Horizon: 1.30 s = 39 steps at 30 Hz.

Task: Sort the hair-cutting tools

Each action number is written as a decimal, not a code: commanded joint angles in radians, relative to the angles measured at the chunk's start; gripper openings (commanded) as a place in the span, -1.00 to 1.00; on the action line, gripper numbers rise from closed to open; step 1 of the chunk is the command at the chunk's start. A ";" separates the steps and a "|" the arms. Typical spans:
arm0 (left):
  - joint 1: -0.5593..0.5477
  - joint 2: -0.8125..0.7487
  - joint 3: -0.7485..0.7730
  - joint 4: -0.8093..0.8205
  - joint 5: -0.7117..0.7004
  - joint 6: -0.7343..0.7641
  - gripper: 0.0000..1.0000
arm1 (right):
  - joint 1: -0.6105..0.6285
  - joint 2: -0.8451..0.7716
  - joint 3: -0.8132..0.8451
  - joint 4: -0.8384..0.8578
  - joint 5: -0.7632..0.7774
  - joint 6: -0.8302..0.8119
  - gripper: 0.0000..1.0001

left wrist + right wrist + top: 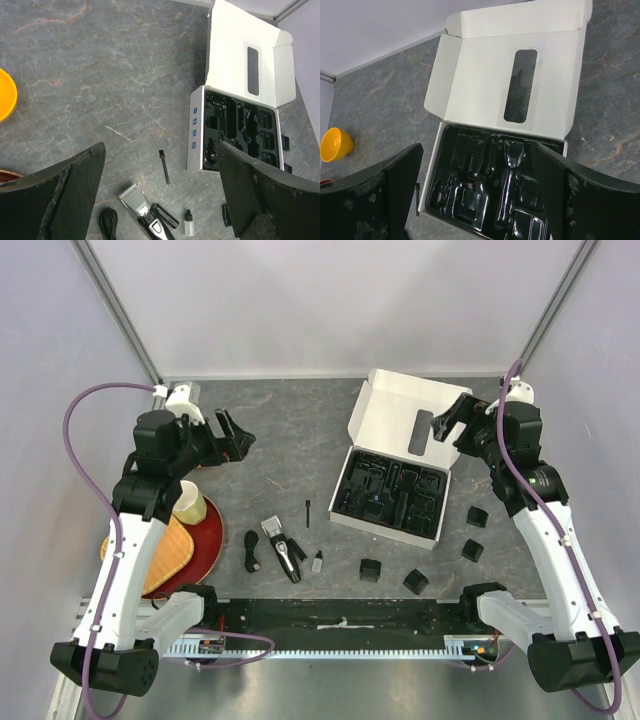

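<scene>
The hair-cutting tools lie loose on the grey table. The black-and-silver clipper (283, 548) (142, 212) is front centre, with the coiled black cable (252, 550) (107, 220) to its left. Beside them lie the thin brush (308, 512) (164, 166) and the tiny clear bottle (317, 561) (189, 223). Several black guard combs (371, 569) (415, 581) (472, 550) sit in front of and right of the box. My left gripper (232, 437) (160, 149) hangs open high above the table's back left. My right gripper (447, 425) (477, 150) hangs open above the box, holding nothing.
A white cardboard box (405, 420) (510, 85) lies with its lid folded back, and its black tray (392, 492) (490, 190) (235, 130) has bare moulded pockets. At the left, an orange bowl (188, 500) (5, 95) (335, 144) stands behind a red plate (208, 540) beside a wooden board (165, 558).
</scene>
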<state>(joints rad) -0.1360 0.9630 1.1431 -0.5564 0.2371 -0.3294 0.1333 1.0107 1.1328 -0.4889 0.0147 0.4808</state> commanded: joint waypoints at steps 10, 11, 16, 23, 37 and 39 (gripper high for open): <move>0.003 -0.099 -0.098 -0.047 -0.137 -0.111 0.99 | -0.001 -0.003 0.041 -0.002 -0.152 0.001 0.96; 0.003 -0.112 -0.114 -0.037 -0.142 -0.109 0.99 | -0.001 0.003 0.042 0.004 -0.189 -0.004 0.96; 0.004 -0.162 -0.175 -0.037 -0.138 -0.091 0.99 | 0.105 0.017 0.015 0.044 -0.268 -0.036 0.96; 0.004 -0.181 -0.233 -0.045 -0.042 -0.097 0.92 | 0.417 0.049 -0.056 0.055 -0.073 -0.015 0.92; 0.004 -0.121 -0.413 0.096 0.162 -0.169 0.80 | 1.026 0.216 -0.140 0.002 0.399 0.120 0.77; 0.004 -0.121 -0.410 0.096 0.145 -0.163 0.78 | 1.068 0.283 -0.128 0.019 0.427 0.131 0.75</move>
<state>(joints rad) -0.1349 0.8501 0.7288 -0.5358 0.3439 -0.4637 1.1042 1.2118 1.0027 -0.5026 0.2985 0.5522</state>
